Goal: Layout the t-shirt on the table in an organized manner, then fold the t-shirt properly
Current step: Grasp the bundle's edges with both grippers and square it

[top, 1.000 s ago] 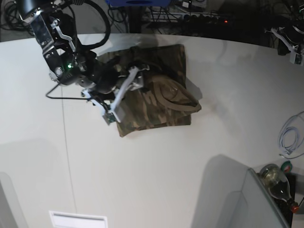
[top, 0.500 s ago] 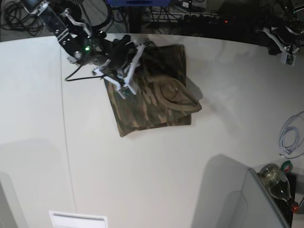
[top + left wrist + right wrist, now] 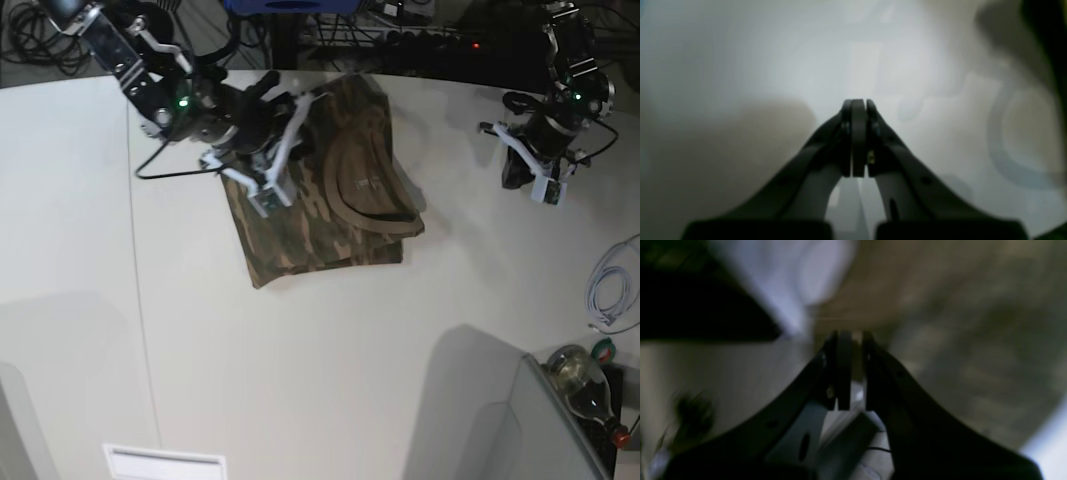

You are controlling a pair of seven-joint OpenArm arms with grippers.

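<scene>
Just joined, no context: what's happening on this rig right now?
A two-arm robot is folding a camouflage-print cloth t-shirt on the large white table. The shirt lies partly folded, tan collar up. The right gripper sits over the shirt's left edge, jaws nearly shut. The left gripper is off to the side, jaws shut, empty.

No text, brand, number or sign can be read in any view; the small neck label point(image 3: 362, 183) inside the collar of the t-shirt point(image 3: 310, 215) shows only as a pale patch, too small to make out; both wrist views are too blurred to show any lettering.
</scene>
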